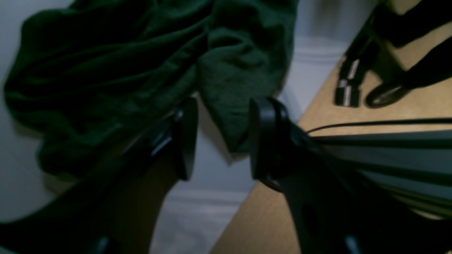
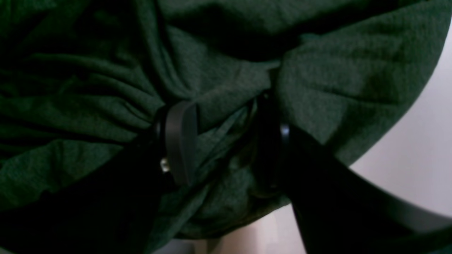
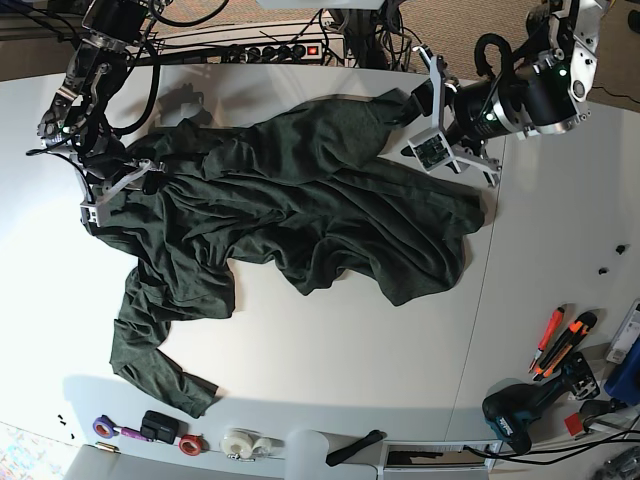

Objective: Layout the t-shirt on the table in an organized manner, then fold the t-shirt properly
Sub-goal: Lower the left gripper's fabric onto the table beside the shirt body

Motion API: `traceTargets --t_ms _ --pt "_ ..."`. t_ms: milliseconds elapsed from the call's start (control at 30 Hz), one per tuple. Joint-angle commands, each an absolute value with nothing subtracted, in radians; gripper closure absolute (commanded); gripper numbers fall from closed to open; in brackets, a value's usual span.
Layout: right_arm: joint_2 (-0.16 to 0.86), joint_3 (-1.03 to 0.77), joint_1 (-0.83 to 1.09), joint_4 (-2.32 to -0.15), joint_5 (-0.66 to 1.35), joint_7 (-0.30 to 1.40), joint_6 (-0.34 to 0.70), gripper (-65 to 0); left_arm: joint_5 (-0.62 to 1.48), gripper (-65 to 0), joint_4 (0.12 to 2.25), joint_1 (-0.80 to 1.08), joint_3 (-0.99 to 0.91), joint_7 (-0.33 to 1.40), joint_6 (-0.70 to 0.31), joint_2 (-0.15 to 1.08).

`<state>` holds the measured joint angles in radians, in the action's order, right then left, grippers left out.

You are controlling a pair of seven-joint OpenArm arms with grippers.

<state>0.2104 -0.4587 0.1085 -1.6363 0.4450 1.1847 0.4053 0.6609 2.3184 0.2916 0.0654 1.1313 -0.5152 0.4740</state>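
Observation:
The dark green t-shirt (image 3: 300,210) lies crumpled across the white table (image 3: 330,350), with one long sleeve trailing toward the front left. At the shirt's far right corner, my left gripper (image 3: 408,108) is open. In the left wrist view a hanging fold of the t-shirt (image 1: 229,88) dips between the spread fingertips (image 1: 185,141) without being pinched. My right gripper (image 3: 150,178) rests on the shirt's far left part. In the right wrist view its jaws (image 2: 226,144) stand wide apart, pressed into bunched cloth (image 2: 219,88).
A power strip (image 3: 270,45) and cables lie along the far edge. Tape rolls (image 3: 240,443) and small items line the front edge. Orange-handled cutters (image 3: 555,340) and a drill (image 3: 515,418) sit at the front right. A seam (image 3: 490,280) splits the tabletop.

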Motion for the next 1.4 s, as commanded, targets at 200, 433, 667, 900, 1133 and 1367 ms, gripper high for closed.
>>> traceTargets --t_ms 200,433,667,900,1133,1367 --pt "0.213 -0.459 0.122 -1.628 0.403 1.253 0.401 -28.3 0.554 -24.8 2.189 0.372 0.062 1.002 -0.486 0.46" --pt "0.213 -0.459 0.122 -1.628 0.403 1.253 0.401 -28.3 0.542 -24.8 2.031 0.369 0.062 0.995 -0.522 0.372" --pt "0.213 -0.459 0.121 -1.628 0.403 1.253 0.401 -28.3 0.51 -24.8 1.977 0.368 0.063 0.993 -0.524 0.346" --pt "0.213 -0.459 0.121 -1.628 0.403 1.253 0.401 -28.3 0.471 -24.4 1.936 0.368 0.063 0.96 -0.52 0.346" --pt "0.213 -0.459 0.121 -1.628 0.403 1.253 0.401 -28.3 0.467 0.0 1.915 0.363 0.063 0.978 -0.525 0.348" --pt "0.213 -0.459 0.121 -1.628 0.403 1.252 0.403 -28.3 0.38 0.0 2.082 0.335 0.062 1.039 -0.488 0.446"
